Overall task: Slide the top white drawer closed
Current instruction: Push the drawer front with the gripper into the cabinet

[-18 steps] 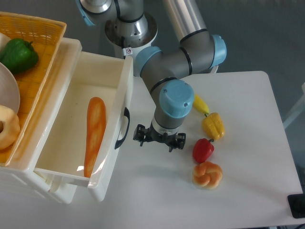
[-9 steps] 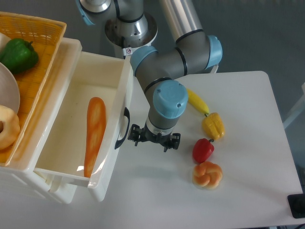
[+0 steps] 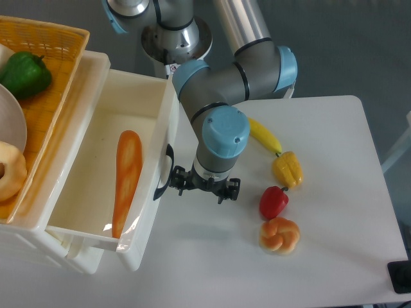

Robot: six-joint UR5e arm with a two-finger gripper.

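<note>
one drawer stands pulled well out at the desk's left, a long bread loaf lying inside; its black handle faces right. the claw hangs low just beside that handle, fingers apart, gripping nothing. judgement: the push should land flat on the drawer front near the handle, driving straight left along the runners; an off-centre press may skew or jam it. the white desk is smooth. a banana, two peppers and a bun lie right of the arm, clear of the push path. an orange tray sits above the drawer unit.
</note>
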